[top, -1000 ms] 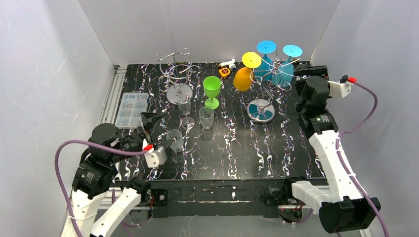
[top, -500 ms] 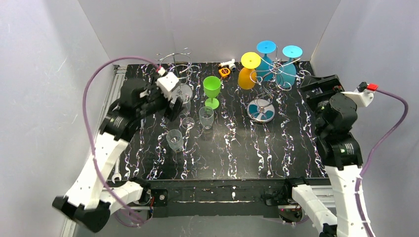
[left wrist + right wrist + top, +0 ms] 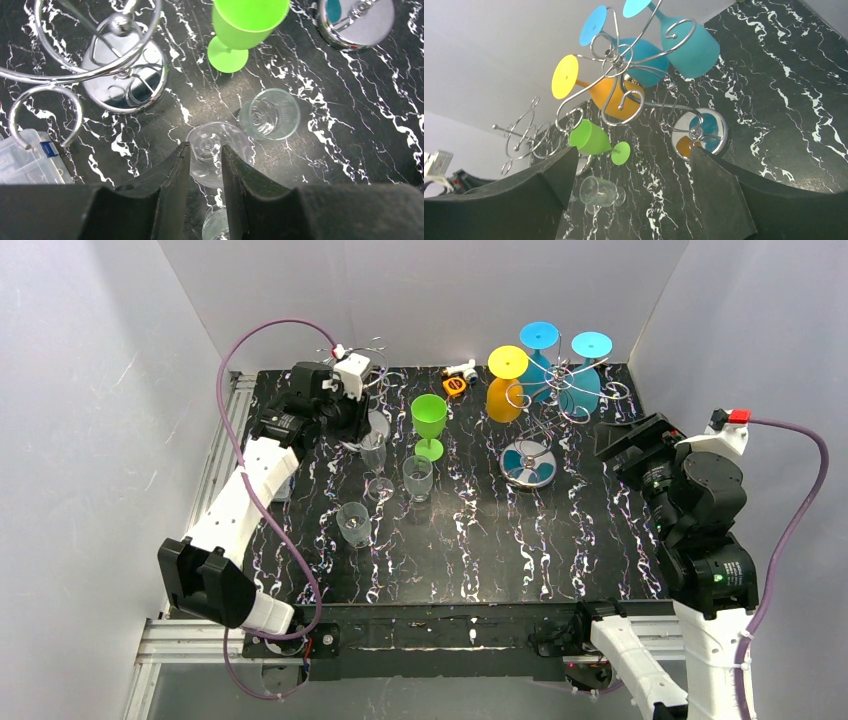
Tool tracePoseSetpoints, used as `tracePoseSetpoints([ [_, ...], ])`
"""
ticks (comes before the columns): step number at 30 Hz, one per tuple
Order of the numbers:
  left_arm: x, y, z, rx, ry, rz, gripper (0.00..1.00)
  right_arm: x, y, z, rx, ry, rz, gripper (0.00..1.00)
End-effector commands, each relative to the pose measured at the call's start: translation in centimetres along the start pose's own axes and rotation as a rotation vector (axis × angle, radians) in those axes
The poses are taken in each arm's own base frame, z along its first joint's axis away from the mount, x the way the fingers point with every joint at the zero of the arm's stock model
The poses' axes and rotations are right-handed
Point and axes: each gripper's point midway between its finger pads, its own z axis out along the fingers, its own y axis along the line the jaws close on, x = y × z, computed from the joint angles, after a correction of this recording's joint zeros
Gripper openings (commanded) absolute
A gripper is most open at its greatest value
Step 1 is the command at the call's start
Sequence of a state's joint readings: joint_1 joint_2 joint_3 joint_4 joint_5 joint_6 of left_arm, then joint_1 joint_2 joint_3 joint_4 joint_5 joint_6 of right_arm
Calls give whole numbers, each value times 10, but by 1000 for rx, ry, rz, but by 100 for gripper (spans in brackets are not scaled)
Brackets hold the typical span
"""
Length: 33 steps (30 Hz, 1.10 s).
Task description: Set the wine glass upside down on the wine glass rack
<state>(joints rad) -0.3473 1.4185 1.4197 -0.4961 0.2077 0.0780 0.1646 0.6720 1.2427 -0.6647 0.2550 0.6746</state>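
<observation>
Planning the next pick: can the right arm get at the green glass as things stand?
Probably, but not straight: the loaded rack stands between the open right gripper and the green glass.

1. Left rack (image 3: 131,84) at 11 o'clock on table (image 3: 560,560); right rack (image 3: 529,463) at 1 o'clock, hung glasses (image 3: 694,47) on it.
2. Goblet (image 3: 429,420) between racks; short glass (image 3: 417,478) at its 6 o'clock.
3. Low glass (image 3: 353,523) at 7 o'clock of that.
4. Parts box (image 3: 22,160) at 8 o'clock of left rack.

Left hand (image 3: 355,428) over clear wine glass (image 3: 374,452) (beside left rack (image 3: 381,423)).
</observation>
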Motion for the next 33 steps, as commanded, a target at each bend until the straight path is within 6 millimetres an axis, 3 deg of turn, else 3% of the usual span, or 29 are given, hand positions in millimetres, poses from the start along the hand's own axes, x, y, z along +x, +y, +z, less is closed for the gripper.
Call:
tracePoseSetpoints([
  [1,-10,15,-8,-23,-28,-52,29,-6,15,-8,-69,17,-56,91],
  [5,-5,19,-5,-13,-32,-53,31,-3,17,-6,-76,37,-71,91],
  [11,10,9,2,70,0,-47,55,1,18,-2,-85,51,-76,91],
  [13,16,10,6,74,19,-46,58,4,17,-1,-83,63,-80,91],
  [23,15,12,11,90,5,-30,52,19,20,4,-113,117,-79,88],
  [33,33,19,21,72,82,-18,47,22,28,11,-147,137,-64,89],
])
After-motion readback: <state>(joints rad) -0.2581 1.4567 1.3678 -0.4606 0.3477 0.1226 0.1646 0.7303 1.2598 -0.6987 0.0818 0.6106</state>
